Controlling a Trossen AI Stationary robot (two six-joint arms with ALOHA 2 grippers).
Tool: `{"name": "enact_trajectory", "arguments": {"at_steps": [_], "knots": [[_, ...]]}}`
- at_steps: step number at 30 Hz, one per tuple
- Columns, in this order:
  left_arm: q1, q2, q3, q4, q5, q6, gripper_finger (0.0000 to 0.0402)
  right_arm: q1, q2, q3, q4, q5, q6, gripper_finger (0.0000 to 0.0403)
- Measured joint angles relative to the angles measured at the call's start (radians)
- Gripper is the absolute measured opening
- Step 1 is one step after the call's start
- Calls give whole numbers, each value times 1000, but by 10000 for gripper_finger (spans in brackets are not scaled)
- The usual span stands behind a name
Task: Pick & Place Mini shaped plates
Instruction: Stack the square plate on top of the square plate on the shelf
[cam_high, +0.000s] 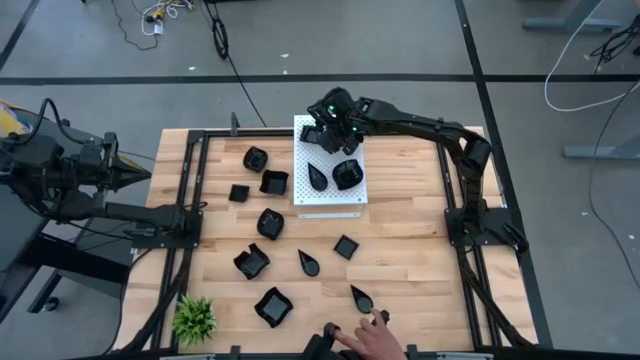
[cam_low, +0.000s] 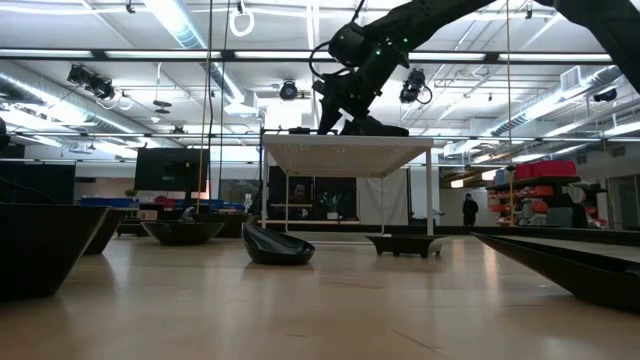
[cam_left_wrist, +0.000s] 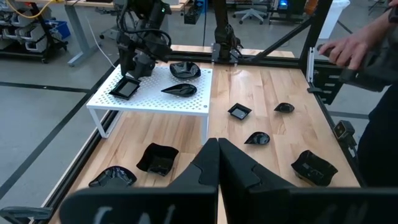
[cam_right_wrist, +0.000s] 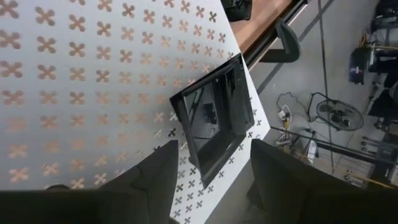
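Bench (cam_high: 400, 250): pale wood-plank top, edged by a black metal frame (cam_high: 190, 190). White perforated board (cam_high: 330, 205): rectangular, raised on legs, stood on the bench toward its far middle. Small green plant (cam_high: 194, 318): sat at the near left corner. Cables (cam_high: 160, 15): lay on the grey floor (cam_high: 400, 40) beyond the bench.

**Surfaces around my fingers**

My right gripper (cam_right_wrist: 211, 171) has matt dark fingers that look like plastic. The square plate (cam_right_wrist: 214, 121) before me is glossy black and mirrors the room. The white board (cam_right_wrist: 81, 93) is smooth and perforated. The table (cam_high: 400, 240) is pale wood.
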Motion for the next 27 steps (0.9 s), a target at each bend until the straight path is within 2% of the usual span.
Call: {"name": "enact_trajectory", "arguments": {"at_steps": [6, 27], "knots": [[0, 0, 0, 0, 0, 0, 3, 0, 1, 0, -5, 0, -65, 204], [0, 0, 0, 0, 0, 0, 3, 4, 2, -12, 3, -18, -84, 204]]}}
